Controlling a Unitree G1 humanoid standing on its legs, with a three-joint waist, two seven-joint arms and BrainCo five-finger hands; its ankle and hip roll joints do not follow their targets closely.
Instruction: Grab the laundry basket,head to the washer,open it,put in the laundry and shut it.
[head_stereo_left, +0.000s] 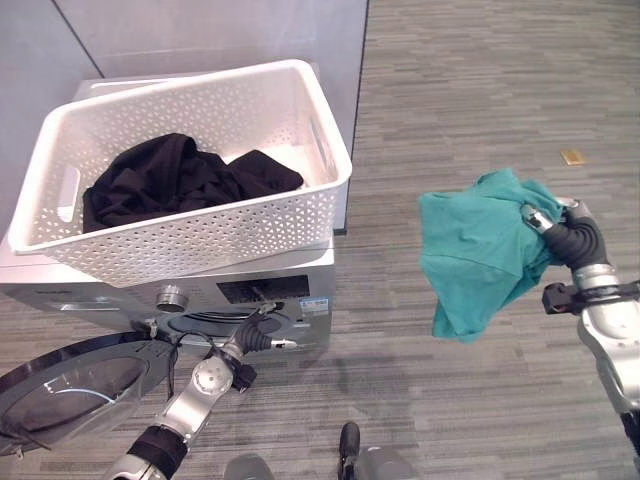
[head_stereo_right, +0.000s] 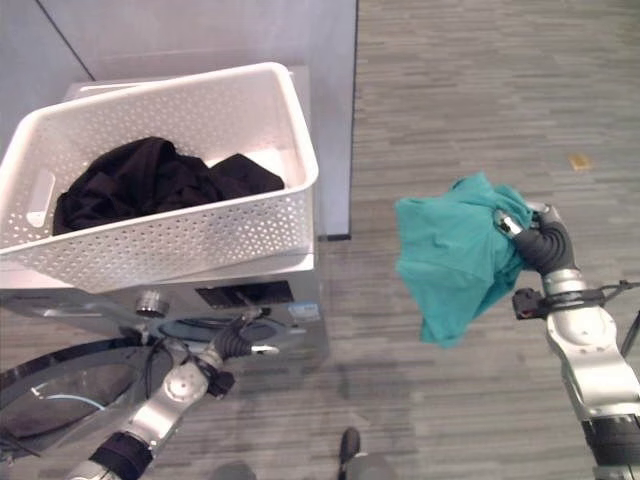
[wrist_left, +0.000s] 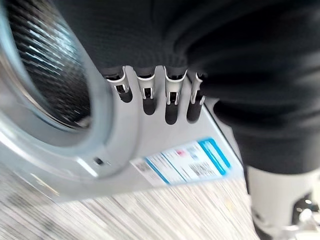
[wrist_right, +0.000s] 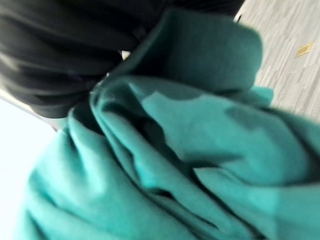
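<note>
fingers (head_stereo_left: 537, 218) of right hand (head_stereo_left: 560, 228) bunch teal garment (head_stereo_left: 480, 250), arm raised.

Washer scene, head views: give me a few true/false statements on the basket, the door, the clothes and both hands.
1. The white laundry basket sits on top of the washer. True.
2. The washer door is closed. False: it hangs open at the lower left and the drum is exposed.
3. The right hand holds a teal garment in the air over the floor. True.
4. The basket is empty. False: black clothing lies in it.
5. The left hand is inside the basket. False: it is down at the washer's front by the drum opening, fingers fairly straight.
</note>
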